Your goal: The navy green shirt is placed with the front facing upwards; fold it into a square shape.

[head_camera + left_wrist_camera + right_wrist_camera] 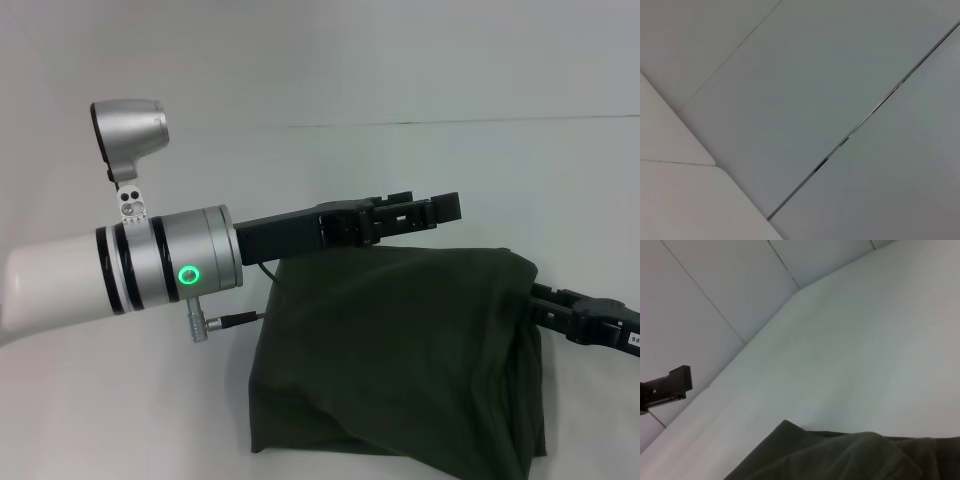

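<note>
The shirt (400, 350) lay as a dark olive sheet in front of the robot, on the white table (120, 420), its top edge roughly level and its lower hem lying on the table near the bottom of the head view. No lettering showed on the side facing the camera. The left gripper (425, 212) sat at the upper left corner of the cloth, its black fingers reaching across just above the top edge; they stood apart and did not pinch the fabric. The right gripper (560, 305) was at the shirt's right edge, lower than the left, with cloth draped over its tip, so its state could not be told. The cloth's long axis ran across from left arm to right arm, and only the right arm was at it, the left hovering open and empty. The left forearm (120, 270) crossed the near left of the view. The right wrist view showed a fold of the shirt against bare table and wall panels (715, 300).
</note>
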Tool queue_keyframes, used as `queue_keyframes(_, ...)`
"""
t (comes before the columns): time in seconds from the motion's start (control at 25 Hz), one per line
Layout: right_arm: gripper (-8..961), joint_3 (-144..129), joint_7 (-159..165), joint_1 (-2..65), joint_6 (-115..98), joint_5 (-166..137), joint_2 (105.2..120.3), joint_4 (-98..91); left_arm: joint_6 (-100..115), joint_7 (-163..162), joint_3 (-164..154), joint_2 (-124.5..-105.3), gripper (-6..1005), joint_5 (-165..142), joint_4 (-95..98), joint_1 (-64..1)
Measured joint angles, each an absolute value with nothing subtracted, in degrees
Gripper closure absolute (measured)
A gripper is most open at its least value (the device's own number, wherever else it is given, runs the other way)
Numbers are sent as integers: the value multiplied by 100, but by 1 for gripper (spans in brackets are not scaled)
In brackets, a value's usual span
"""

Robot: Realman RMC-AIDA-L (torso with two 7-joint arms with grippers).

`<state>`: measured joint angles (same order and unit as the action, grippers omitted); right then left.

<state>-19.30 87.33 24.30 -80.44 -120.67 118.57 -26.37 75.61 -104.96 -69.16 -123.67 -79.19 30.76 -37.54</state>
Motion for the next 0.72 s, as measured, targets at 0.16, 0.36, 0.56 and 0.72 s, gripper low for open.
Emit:
queue_keyframes(0.16, 311, -1975, 8736, 2485, -8031, -12076, 11867, -2612, 7546, -10495, -6917, -12380, 34, -7919, 3076, -3758)
queue_keyframes(0.36, 343, -2030, 8755, 2558, -7916, -12101, 11907, -2599, 7544, -10494, -6917, -12384, 33, -7919, 3076, -3761)
queue_keyframes(0.56, 374, -2200, 8763, 2565, -7839, -12105, 11909, -2614, 7545, -10494, -6917, -12384, 33, -7919, 3076, -3762)
queue_keyframes(0.72, 499, -2218, 8759, 2542, -7821, -12108, 11906, -2637, 7542, -10493, -6917, -12384, 33, -7919, 3076, -3762)
